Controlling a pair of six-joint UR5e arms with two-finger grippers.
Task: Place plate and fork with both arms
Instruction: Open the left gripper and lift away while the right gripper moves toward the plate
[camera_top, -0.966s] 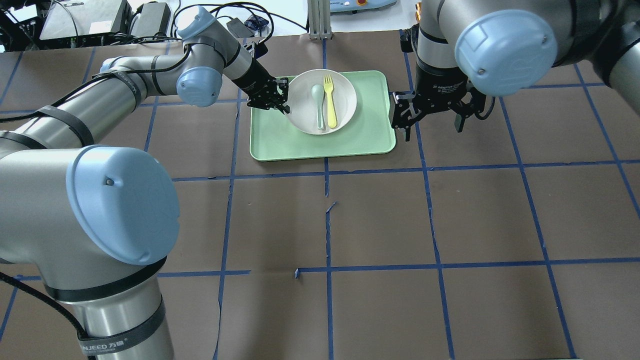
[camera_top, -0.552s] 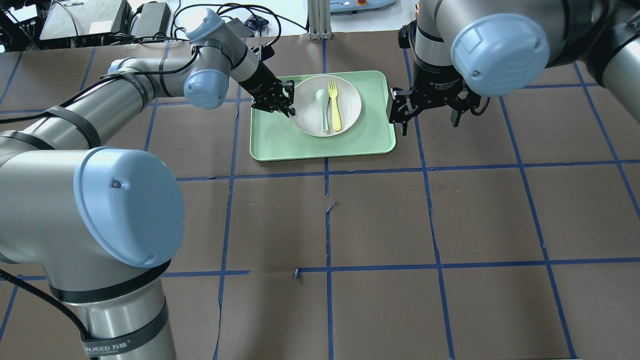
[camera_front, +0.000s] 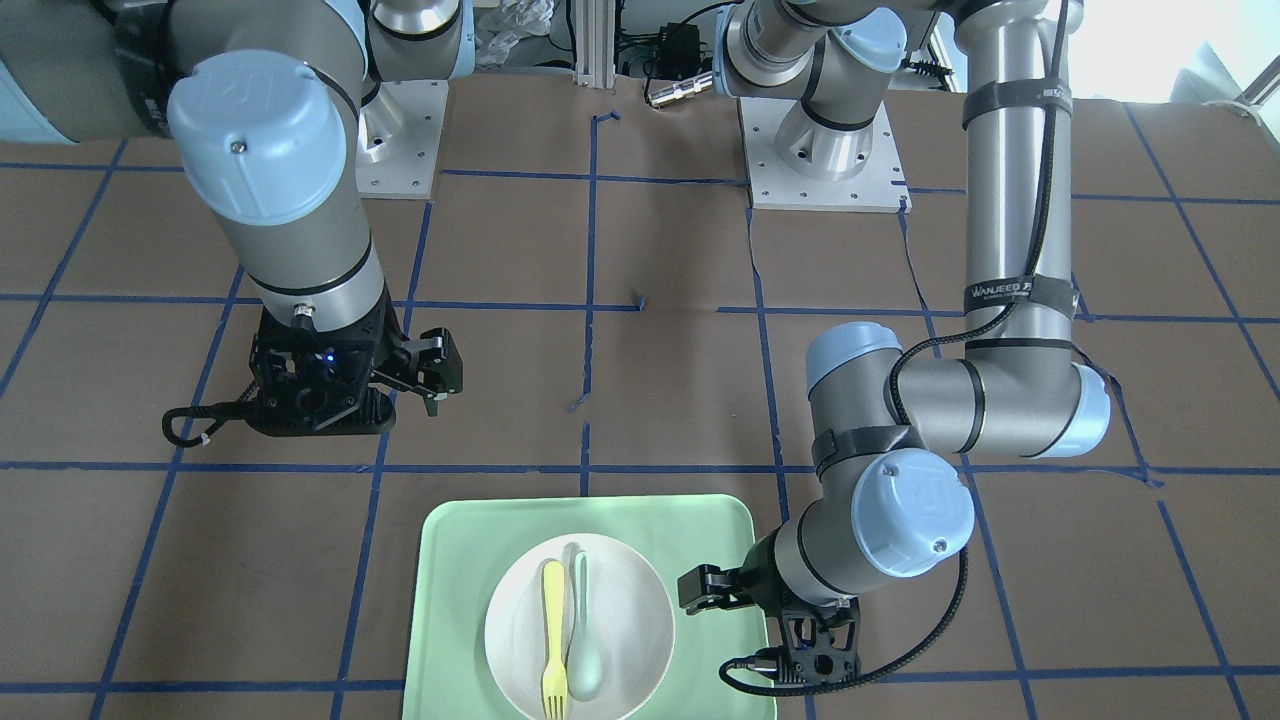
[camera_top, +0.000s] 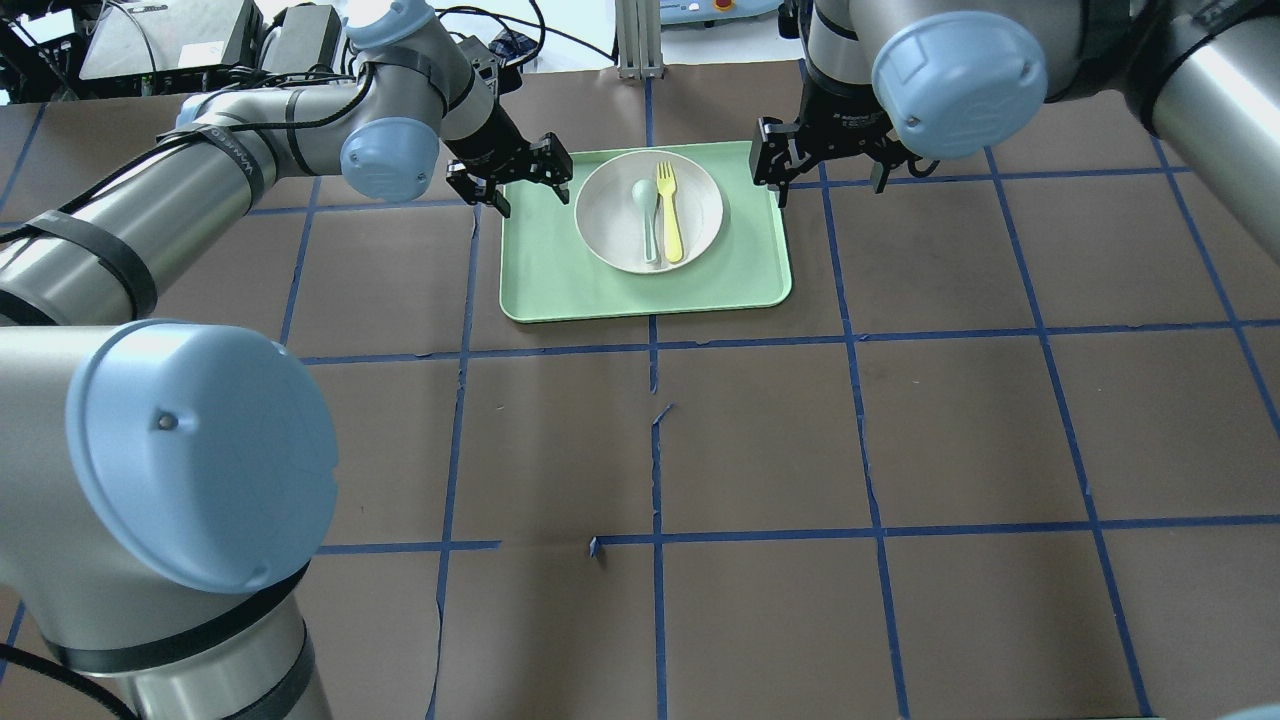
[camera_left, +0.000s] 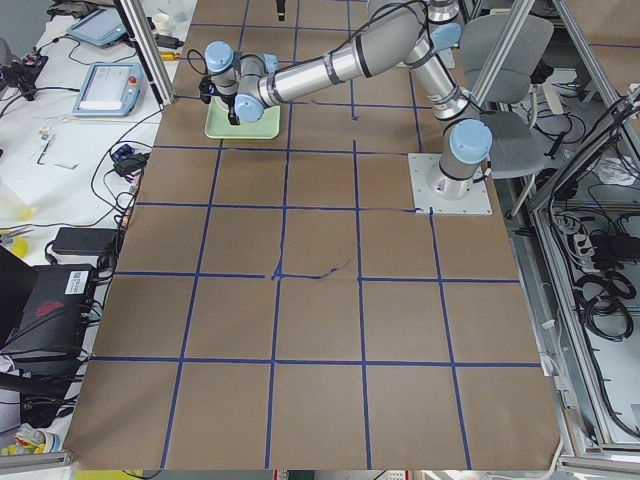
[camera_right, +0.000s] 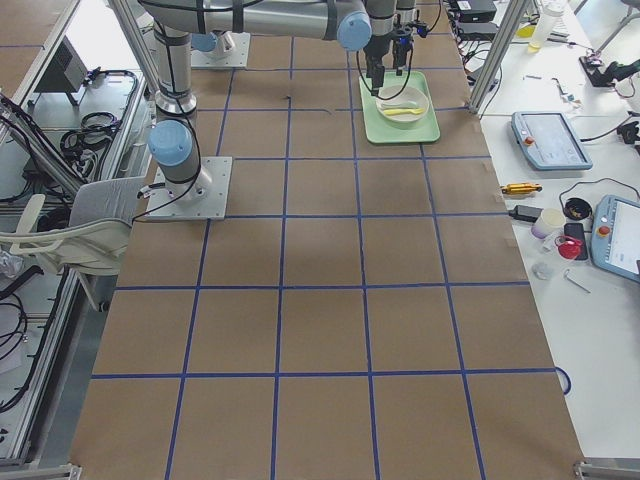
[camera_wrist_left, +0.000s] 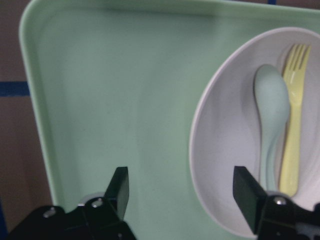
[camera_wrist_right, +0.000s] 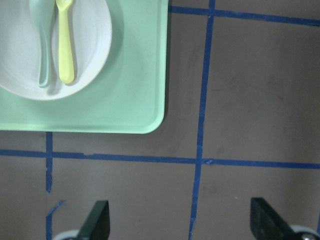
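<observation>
Round white plate (camera_top: 605, 212) flat on the mint-green tray (camera_top: 560, 285), in the tray's far half and a little toward its right side. Inside the plate, side by side: yellow fork (camera_top: 668, 215) on the robot's right, pale grey-green spoon (camera_top: 645, 215) on its left, both with handles toward the robot. Tray itself on the brown, blue-taped bench (camera_top: 760, 430), on the far side of the middle.

Left pincer (camera_top: 533, 200) over the tray's far left part, just beside the plate, spread wide with nothing in its grip. In the left wrist view, one finger (camera_wrist_left: 119, 186) above bare tray, the other (camera_wrist_left: 248, 192) above the plate's edge.

Right pincer (camera_top: 828, 188) off the tray's right edge, raised over bare bench, likewise spread wide and gripping nothing. In its own wrist view, tray corner and plate up at the left, only bench between the fingers (camera_wrist_right: 97, 222).
</observation>
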